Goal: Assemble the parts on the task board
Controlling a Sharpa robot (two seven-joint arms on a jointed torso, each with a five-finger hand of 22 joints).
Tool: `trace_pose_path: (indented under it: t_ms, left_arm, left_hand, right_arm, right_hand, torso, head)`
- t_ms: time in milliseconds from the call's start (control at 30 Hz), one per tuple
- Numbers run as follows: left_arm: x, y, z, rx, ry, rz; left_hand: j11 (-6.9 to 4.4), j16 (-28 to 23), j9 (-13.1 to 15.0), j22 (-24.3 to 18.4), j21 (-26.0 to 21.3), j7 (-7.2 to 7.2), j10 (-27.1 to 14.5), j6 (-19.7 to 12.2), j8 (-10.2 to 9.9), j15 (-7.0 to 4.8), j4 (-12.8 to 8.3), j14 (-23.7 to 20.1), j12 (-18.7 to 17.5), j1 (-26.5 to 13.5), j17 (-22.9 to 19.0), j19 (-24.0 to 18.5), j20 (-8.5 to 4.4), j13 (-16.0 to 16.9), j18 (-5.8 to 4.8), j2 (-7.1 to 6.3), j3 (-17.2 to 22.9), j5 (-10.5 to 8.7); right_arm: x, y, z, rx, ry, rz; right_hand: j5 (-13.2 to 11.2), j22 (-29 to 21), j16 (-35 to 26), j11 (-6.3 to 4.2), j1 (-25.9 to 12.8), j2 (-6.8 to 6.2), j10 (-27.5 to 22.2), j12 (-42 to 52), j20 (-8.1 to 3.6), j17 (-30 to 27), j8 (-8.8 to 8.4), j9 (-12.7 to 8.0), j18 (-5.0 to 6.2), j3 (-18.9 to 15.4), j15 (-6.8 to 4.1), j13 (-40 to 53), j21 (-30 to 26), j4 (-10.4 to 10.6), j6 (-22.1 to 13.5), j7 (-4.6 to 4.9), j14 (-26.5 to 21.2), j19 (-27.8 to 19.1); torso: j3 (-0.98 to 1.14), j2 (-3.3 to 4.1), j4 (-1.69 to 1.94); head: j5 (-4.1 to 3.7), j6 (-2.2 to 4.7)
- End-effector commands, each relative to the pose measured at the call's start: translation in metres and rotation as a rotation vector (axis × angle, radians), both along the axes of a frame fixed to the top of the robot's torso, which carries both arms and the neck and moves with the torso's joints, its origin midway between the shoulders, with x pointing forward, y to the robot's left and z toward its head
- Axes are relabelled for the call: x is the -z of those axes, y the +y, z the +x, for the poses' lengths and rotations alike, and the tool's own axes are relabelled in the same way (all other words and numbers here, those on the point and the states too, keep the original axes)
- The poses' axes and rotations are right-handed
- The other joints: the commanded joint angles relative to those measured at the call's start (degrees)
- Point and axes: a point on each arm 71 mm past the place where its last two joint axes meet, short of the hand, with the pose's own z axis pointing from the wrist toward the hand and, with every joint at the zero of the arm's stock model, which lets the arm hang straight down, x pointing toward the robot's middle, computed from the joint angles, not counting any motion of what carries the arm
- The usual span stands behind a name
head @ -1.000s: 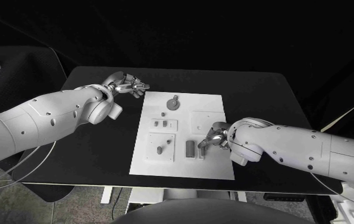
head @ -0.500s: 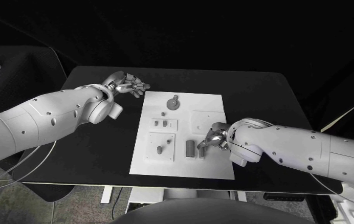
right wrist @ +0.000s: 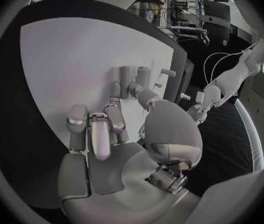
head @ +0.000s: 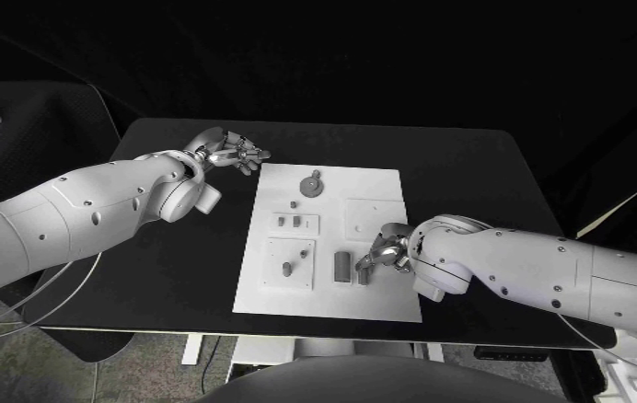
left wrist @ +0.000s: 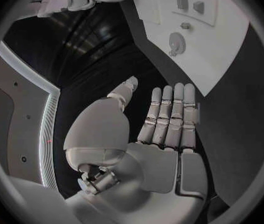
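On the black table (head: 173, 265) before me lies the task board (head: 378, 297), a white plate, lengthwise in the middle. My right hand (head: 384, 248) is over the board's near right part, beside two grey parts (head: 342, 268) lying close together on the board. From the right wrist view, my right hand (right wrist: 116, 129) has some fingers curled in toward the palm while one finger and the thumb reach out to those two parts (right wrist: 133, 78); I cannot tell whether the fingertips actually pinch one of them or only touch it.

My left hand (head: 228, 155) hovers over the bare table just off the board's far left corner, apart from it. In the left wrist view that hand (left wrist: 163, 129) is flat, its fingers straight and side by side, the thumb out to one side, nothing in it.

Farther up the board a round grey part (head: 312, 186) lies flat near the far end, and two small dark parts (head: 287, 223) sit on an oblong plate below it.
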Motion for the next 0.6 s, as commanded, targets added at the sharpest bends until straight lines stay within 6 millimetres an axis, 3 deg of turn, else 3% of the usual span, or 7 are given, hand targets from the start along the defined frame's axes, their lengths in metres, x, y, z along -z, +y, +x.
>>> trace_pose_path:
  t_ms: [33,600]
  left_arm:
    - [-0.0008,-0.0026,0.0,0.014,-0.003,-0.005]
    - [-0.0007,-0.0019,0.0001,0.013,-0.002,-0.005]
  left_hand:
    - [-0.07,-0.23,-0.05,-0.02,-0.19,0.05,-0.25,-0.15,-0.21,-0.01,0.25,-0.47,-0.18,-0.43,-0.08,-0.46,-0.13,0.03,0.61,0.01,-0.15,0.19]
    - [-0.07,-0.24,-0.05,-0.01,-0.19,0.05,-0.25,-0.12,-0.2,-0.01,0.26,-0.48,-0.2,-0.45,-0.09,-0.47,-0.13,0.04,0.6,0.02,-0.16,0.19]
  right_arm:
    - [0.0,0.0028,-0.0003,-0.024,-0.007,-0.002]
    - [0.0008,0.0044,0.002,-0.016,-0.029,0.001]
  right_hand:
    - [0.19,0.08,0.13,-0.19,2.12,2.9,0.27,-0.32,-0.04,-0.1,0.23,-0.01,1.18,-0.02,-0.52,-0.06,6.74,0.32,-0.15,0.45,2.86,0.01]
    - [0.17,0.08,0.12,-0.19,1.99,2.94,0.29,-0.33,-0.03,-0.11,0.2,-0.01,1.18,-0.08,-0.52,-0.07,6.75,0.37,-0.19,0.46,2.88,0.04]
  torso:
    - [-0.02,0.02,-0.02]
    - [0.0,0.01,0.0]
  head:
    - [-0.01,-0.05]
    - [-0.05,0.17]
